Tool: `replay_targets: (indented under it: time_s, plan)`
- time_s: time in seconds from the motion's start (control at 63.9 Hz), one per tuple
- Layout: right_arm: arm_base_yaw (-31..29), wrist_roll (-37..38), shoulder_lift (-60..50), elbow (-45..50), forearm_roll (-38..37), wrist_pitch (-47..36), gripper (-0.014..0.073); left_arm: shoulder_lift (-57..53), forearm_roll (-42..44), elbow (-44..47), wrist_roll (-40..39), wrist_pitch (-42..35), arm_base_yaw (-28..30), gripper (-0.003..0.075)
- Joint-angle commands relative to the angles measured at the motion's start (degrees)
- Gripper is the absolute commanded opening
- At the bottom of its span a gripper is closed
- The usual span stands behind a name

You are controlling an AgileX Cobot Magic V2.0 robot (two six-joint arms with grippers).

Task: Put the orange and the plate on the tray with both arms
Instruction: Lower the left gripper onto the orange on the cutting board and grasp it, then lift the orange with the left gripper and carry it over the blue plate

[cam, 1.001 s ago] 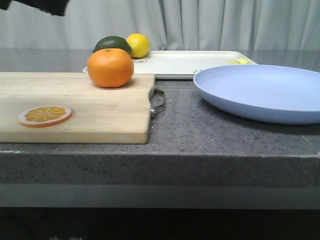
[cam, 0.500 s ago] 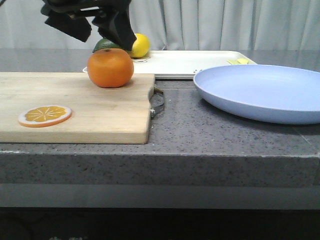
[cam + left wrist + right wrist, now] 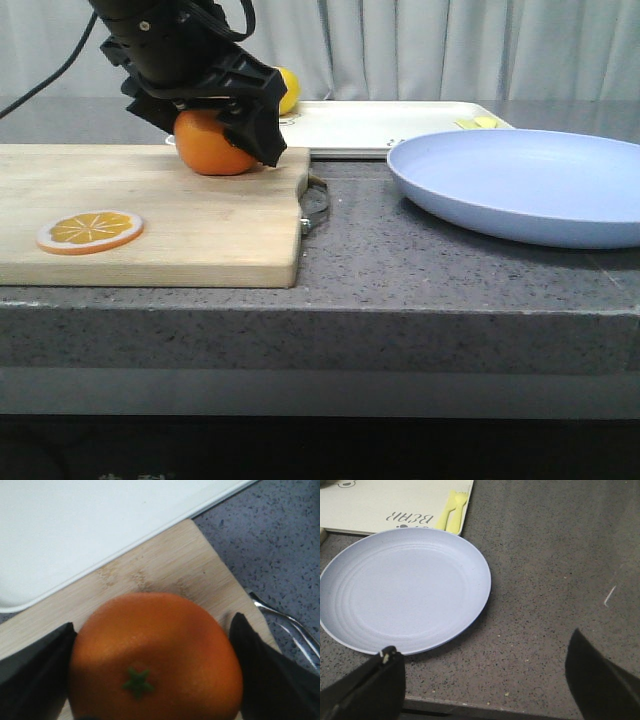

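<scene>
Left gripper [image 3: 210, 135] open, jaws either side of the round bright-orange fruit [image 3: 155, 655] at the wooden cutting board's [image 3: 190, 215] far right corner; contact indeterminate. Right gripper [image 3: 485, 677] wide open, empty, near the lavender-blue plate [image 3: 402, 592].

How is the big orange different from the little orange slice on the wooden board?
The orange is whole and round; the orange slice is flat and thin. The left pincer straddles the orange, while the slice lies untouched nearer the front. Both are orange and sit on the cutting board.
</scene>
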Motion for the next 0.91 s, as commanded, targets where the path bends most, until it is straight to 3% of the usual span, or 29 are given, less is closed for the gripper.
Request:
replay_targets:
  time_s: [0.0, 0.141, 0.516, 0.891]
  plan:
    - [-0.36, -0.32, 0.88, -1.92, 0.01, -3.82, 0.0653, -2.75, 0.06, -1.93, 0.06, -2.44, -0.55, 0.0517]
    - [-0.36, -0.32, 0.88, -1.92, 0.01, -3.82, 0.0653, -2.75, -0.25, -2.5, 0.06, -1.31, -0.8, 0.0392]
    - [-0.36, -0.32, 0.88, -1.92, 0.01, -3.82, 0.0653, -1.07, 0.12, -14.83, 0.06, 2.86, -10.83, 0.0393]
    - [-0.36, -0.32, 0.88, -1.92, 0.01, -3.82, 0.0653, 11.79, 0.12, -29.46, 0.06, 3.09, -20.06, 0.0393]
